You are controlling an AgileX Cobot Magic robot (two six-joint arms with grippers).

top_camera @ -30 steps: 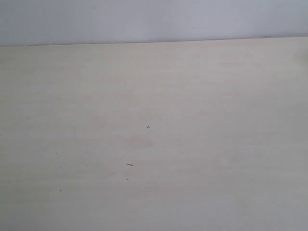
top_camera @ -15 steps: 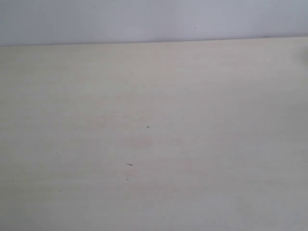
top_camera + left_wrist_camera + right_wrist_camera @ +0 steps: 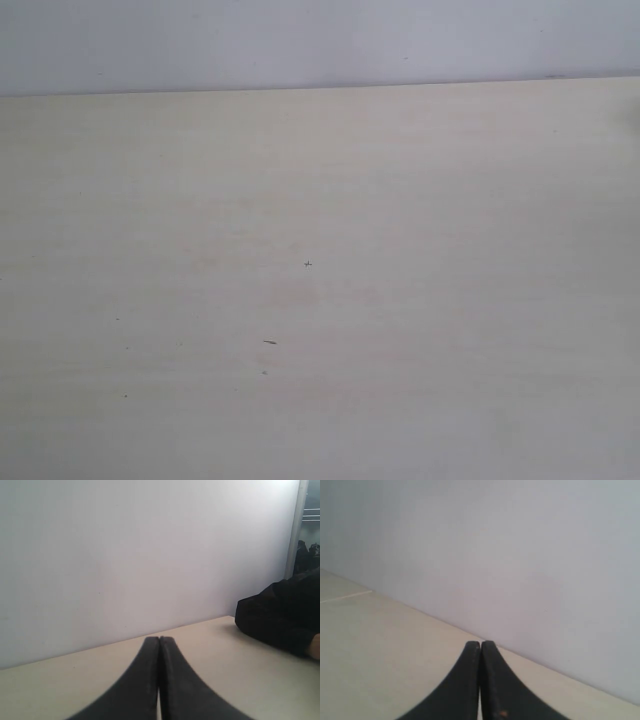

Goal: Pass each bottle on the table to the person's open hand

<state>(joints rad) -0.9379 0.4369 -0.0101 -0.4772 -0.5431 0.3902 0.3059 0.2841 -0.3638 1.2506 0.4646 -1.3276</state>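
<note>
The pale beige table [image 3: 400, 200] fills the exterior view, with only a few tiny dark specks on it. No bottle shows in any view, and the person's open hand is out of view. My left gripper [image 3: 159, 639] is shut with nothing between its black fingers, well above the table [image 3: 225, 660]. My right gripper [image 3: 480, 643] is also shut and holds nothing, above the table [image 3: 380, 650]. Neither gripper appears in the exterior view.
A person's arm in a black sleeve [image 3: 280, 615] rests on the table's far corner in the left wrist view, a bit of skin [image 3: 315, 647] at the frame edge. A plain pale wall [image 3: 300, 40] runs behind the table's back edge.
</note>
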